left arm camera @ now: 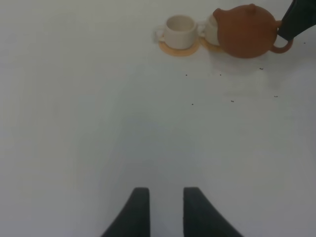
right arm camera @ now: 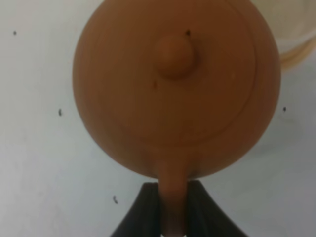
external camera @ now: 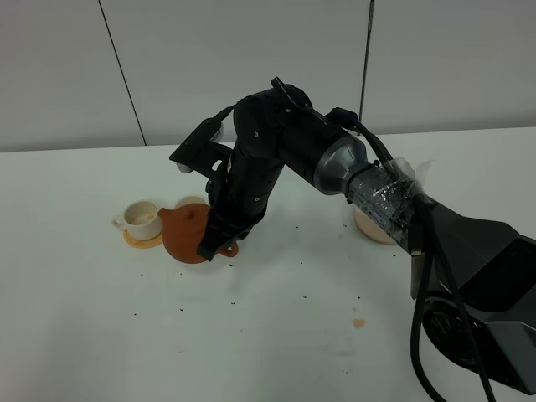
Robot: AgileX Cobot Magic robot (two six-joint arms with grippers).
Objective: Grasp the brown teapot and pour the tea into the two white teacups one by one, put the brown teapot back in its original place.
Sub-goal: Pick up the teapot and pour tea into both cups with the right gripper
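The right arm reached across the white desk (external camera: 276, 335) to its left half, where the right fingers (right arm camera: 143, 212) were clamped tight on the loop handle (right arm camera: 173, 197) of the round, squat, reddish-brown clay teapot (external camera: 191, 236), so that the right gripper (right arm camera: 173, 190) carried it by that handle alone. The teapot's small knobbed lid (right arm camera: 174, 57) sat in place, so its contents were hidden. The short spout (left arm camera: 217, 13) pointed toward the two small cream-white cylindrical teacups. The nearer teacup (left arm camera: 210, 30) stood just beside the pot, partly hidden by its body, with the spout above its rim. The farther teacup (external camera: 142, 218) stood in full view on a round orange coaster (external camera: 144, 242). Its inside looked pale, and whether it held tea could not be told. Whether the teapot rested on the desk or hung just above it could not be told either. The flat, round, pale beige saucer (external camera: 373, 229) lay well apart on the right half of the desk, partly behind the arm, with nothing visible on its exposed part. Tiny dark specks were scattered around the teapot, and a small brownish stain (external camera: 358, 322) marked the desk nearer the front. The left gripper (left arm camera: 165, 207) hovered over bare desk well away from the cups, its fingers (left arm camera: 140, 212) parted by a narrow gap and holding nothing.
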